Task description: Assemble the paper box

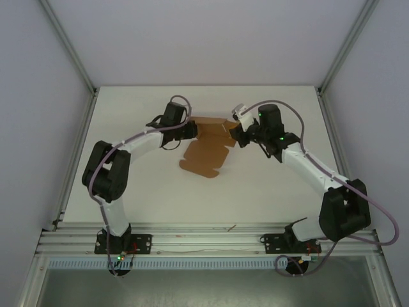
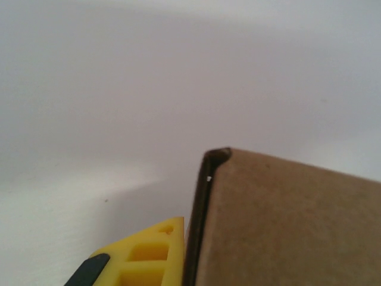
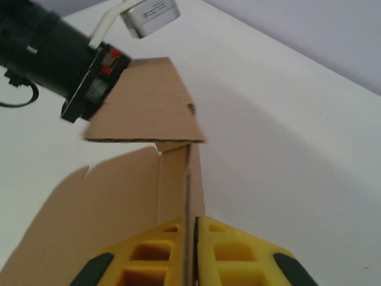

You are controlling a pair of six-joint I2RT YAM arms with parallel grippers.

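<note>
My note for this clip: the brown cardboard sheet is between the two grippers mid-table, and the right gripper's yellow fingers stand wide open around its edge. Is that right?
Not quite. The right gripper is shut on the paper box: the right wrist view shows its yellow fingers pressed together on a thin panel edge. The rest stands.

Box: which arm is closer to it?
Neither, it's a tie. The left fingers pinch the box on its left edge, and the right fingers pinch its right edge.
</note>
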